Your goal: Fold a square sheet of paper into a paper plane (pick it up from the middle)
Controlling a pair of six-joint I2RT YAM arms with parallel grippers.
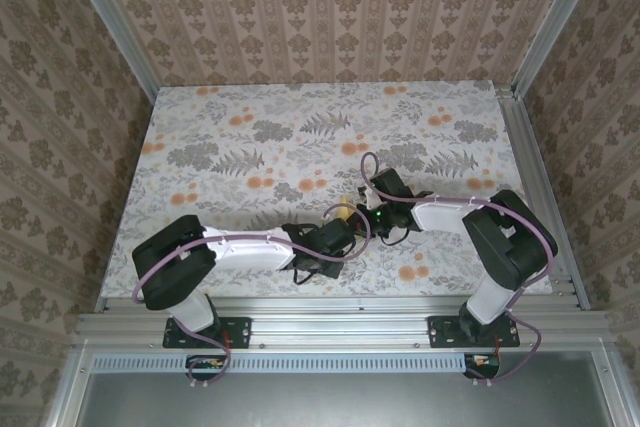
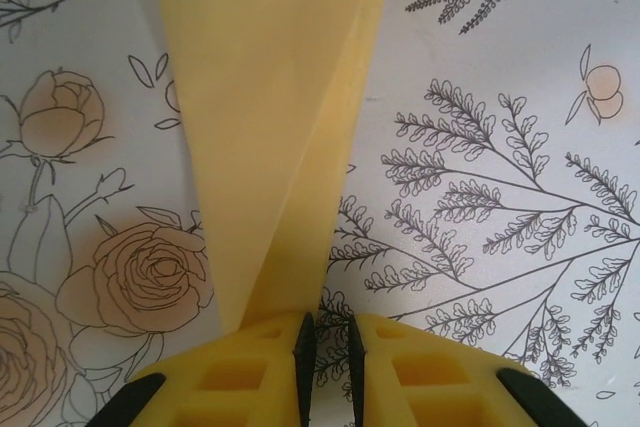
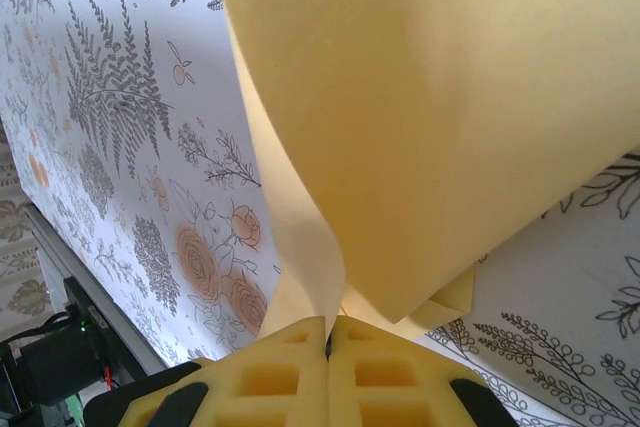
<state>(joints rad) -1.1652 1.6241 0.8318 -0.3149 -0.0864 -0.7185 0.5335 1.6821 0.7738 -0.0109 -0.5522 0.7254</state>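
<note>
Centrally, near front edge of flower-print surface (image 1: 420,117), both arms meet at pale-yellow paper (image 1: 345,213). Paper partly folded, long crease, narrowing to point. Right claw (image 3: 328,325) closed, pinching paper's lower edge; sheet curls up above it. Left claw (image 2: 327,325) slightly open, narrow slit between pads; paper's pointed end meets one finger (image 2: 250,367).

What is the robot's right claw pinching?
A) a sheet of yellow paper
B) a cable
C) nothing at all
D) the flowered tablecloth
A: in the right wrist view, the right gripper has its pads closed together on the yellow paper, which curls up from between them.
</note>
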